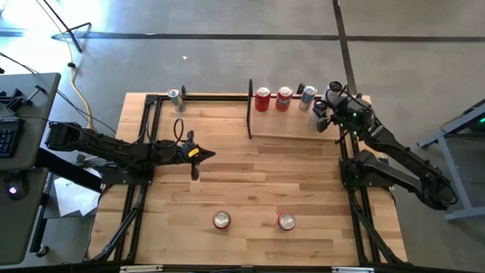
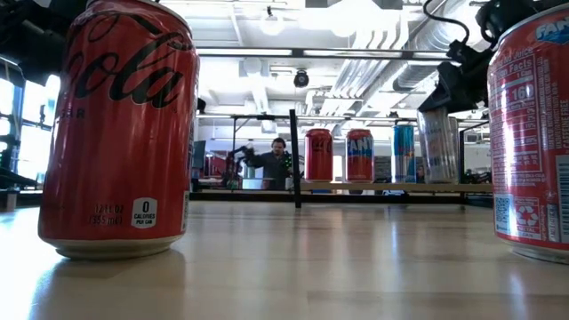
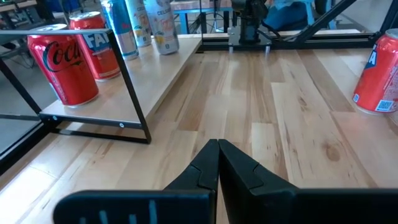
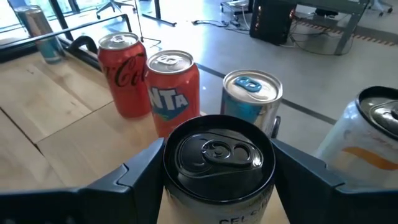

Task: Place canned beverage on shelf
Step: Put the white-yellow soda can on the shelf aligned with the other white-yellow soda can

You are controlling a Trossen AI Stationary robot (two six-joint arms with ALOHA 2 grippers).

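The right claw is clamped round a silver can, held over the right end of the shelf, just right of the blue can. I'd lower it straight and upright, clear of that neighbour, then release. The left claw rests shut mid-table.

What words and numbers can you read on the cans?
"0 CALORIES" and part of "Coca-Cola": big red can near the low camera.
"Facts": red can at that view's right edge.
"NTA": orange can on the shelf.
"CEL": held can.
Other small print: unreadable.
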